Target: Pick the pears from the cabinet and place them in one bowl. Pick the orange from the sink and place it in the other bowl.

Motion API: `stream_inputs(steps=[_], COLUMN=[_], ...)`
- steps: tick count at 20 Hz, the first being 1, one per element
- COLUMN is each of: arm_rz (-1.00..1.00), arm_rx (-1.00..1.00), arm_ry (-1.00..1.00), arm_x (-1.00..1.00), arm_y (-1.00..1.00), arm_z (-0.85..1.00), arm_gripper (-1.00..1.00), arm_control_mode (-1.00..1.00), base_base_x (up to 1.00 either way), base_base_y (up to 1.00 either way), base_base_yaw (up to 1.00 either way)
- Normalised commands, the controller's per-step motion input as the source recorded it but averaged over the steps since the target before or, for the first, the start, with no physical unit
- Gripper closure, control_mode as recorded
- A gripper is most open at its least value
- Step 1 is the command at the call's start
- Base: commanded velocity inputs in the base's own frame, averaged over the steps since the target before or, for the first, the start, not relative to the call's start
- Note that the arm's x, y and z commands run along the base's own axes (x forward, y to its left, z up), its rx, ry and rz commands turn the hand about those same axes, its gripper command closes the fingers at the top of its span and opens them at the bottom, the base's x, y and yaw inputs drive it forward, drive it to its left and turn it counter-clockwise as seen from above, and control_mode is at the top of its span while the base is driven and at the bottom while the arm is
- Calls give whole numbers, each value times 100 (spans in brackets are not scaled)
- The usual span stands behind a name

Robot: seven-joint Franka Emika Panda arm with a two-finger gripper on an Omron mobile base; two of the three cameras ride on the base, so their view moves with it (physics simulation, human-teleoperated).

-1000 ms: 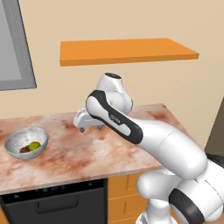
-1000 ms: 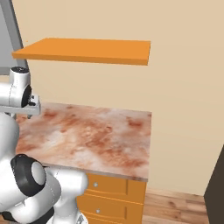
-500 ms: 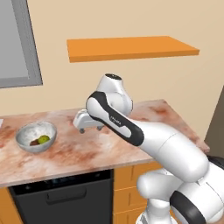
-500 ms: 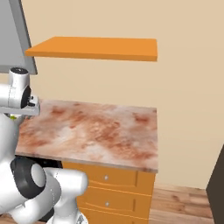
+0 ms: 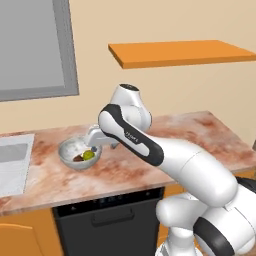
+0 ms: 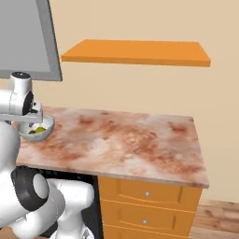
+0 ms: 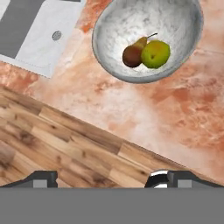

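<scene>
Hand view gives us the speckled grey bowl (image 7: 131, 65) at twelve o'clock on the marbled countertop (image 7: 175, 118), with the brown pear (image 7: 132, 55) and the yellow-green pear (image 7: 155, 54) touching each other inside it, and a corner of the pale sink (image 7: 41, 35) at ten o'clock. Our gripper (image 7: 107, 178) stands wide with nothing between its fingertips (image 7: 41, 178). In the left base view we see it (image 5: 97, 137) higher than the bowl (image 5: 70, 155) but off to its near side, the orange cabinet shelf (image 5: 180, 52) at one o'clock.
</scene>
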Motion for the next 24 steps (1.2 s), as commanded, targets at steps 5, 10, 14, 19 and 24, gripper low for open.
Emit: stream_inputs(steps=[5, 10, 14, 19, 24], arm_rz=[0, 0, 0, 0, 0], arm_rx=[0, 0, 0, 0, 0], arm_ry=[0, 0, 0, 0, 0], arm_x=[0, 0, 0, 0, 0], arm_y=[0, 0, 0, 0, 0], arm_z=[0, 0, 0, 0, 0], arm_gripper=[-100, -100, -100, -100, -100], arm_control_mode=[100, 100, 100, 100, 100], base_base_x=[-7, -5, -3, -2, -2], base_base_y=[68, 68, 67, 67, 67], base_base_yaw=[-3, -3, -4, -5, -5])
